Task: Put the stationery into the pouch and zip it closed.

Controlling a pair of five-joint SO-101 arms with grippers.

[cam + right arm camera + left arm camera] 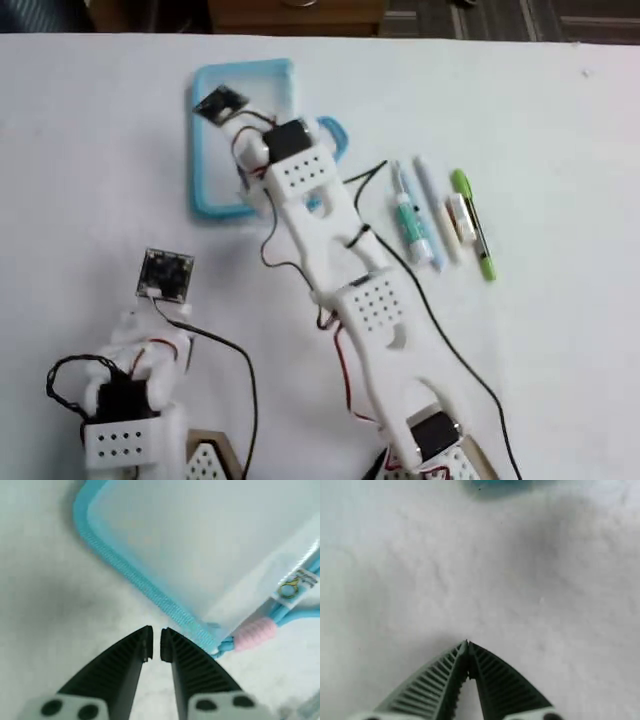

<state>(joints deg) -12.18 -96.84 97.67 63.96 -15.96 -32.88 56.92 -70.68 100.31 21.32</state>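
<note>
- Right gripper (156, 635) hangs low over the table (560, 120). Its dark jaws are a narrow slit apart and have nothing between them.
- In the right wrist view, its tips sit just beside the blue-trimmed edge of the pouch (200, 545), close to the pink pull cord (255, 632) at the pouch's corner. They do not touch either one.
- Right arm (330, 230) stretches long and nearly flat from the near edge of the table. It runs diagonally across to the pouch (197, 150), and its wrist covers the pouch's near right corner.
- Left gripper (468, 647) points down at bare white table. Its ribbed jaws are pressed together at the tips and grip nothing.
- Left arm (125, 420) sits folded back near its base at the near left, well apart from the pouch.
- One pouch lies flat on the far side of the table. It is translucent with a light blue border.
- Stationery lies in a row on the table to the right of the right arm, outside the pouch. The pieces run roughly parallel and sit close together.
- Four pieces can be counted for sure: one white-and-teal tube (410, 215), one pale blue pen (428, 215), one short white piece (457, 218) and one green marker (478, 238).
- I cannot tell whether a further pale piece lies between the pen and the white piece.
</note>
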